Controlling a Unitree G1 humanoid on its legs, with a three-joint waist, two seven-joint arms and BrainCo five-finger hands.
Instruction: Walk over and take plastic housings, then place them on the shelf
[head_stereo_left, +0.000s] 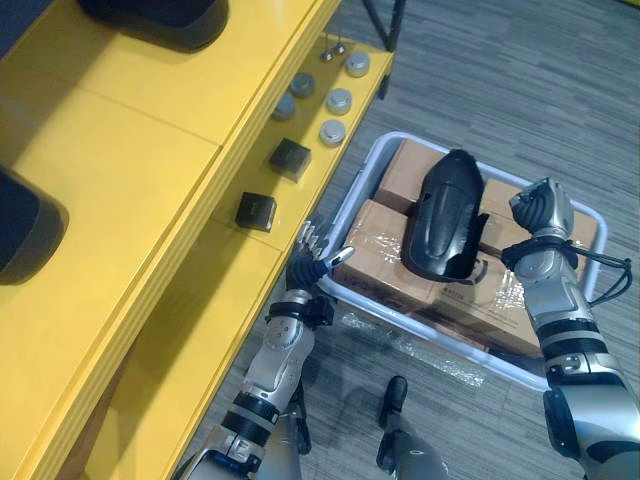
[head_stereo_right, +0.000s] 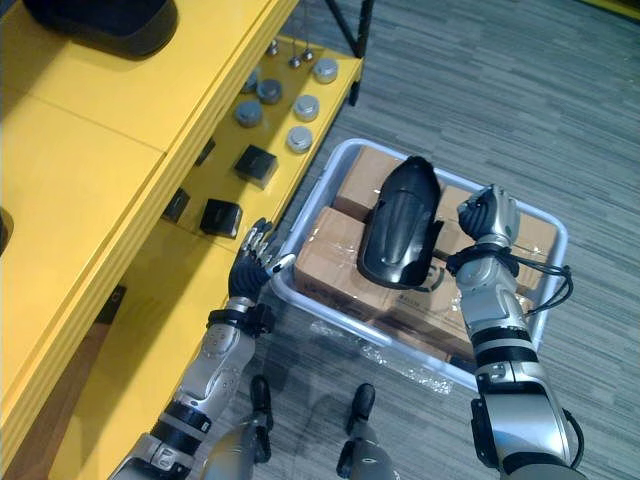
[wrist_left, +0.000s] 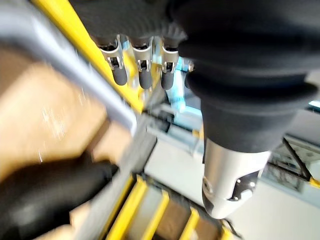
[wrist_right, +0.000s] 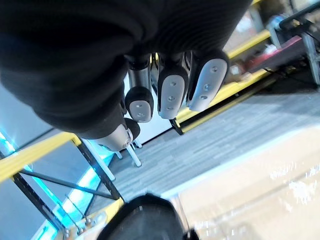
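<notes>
Housing (head_stereo_left: 445, 215) lies on boxes (head_stereo_left: 375, 250) in the bin (head_stereo_left: 360, 190); your left hand (head_stereo_left: 305, 270) is spread at its rim, right hand (head_stereo_left: 540, 207) fisted, empty

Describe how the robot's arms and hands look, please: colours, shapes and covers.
The left arm and right arm are silver-grey, built of rounded segments with black bands at the joints. The left hand and right hand each wear a dark ribbed cover over wrist and back. The fingers are silver with dark tips.
</notes>
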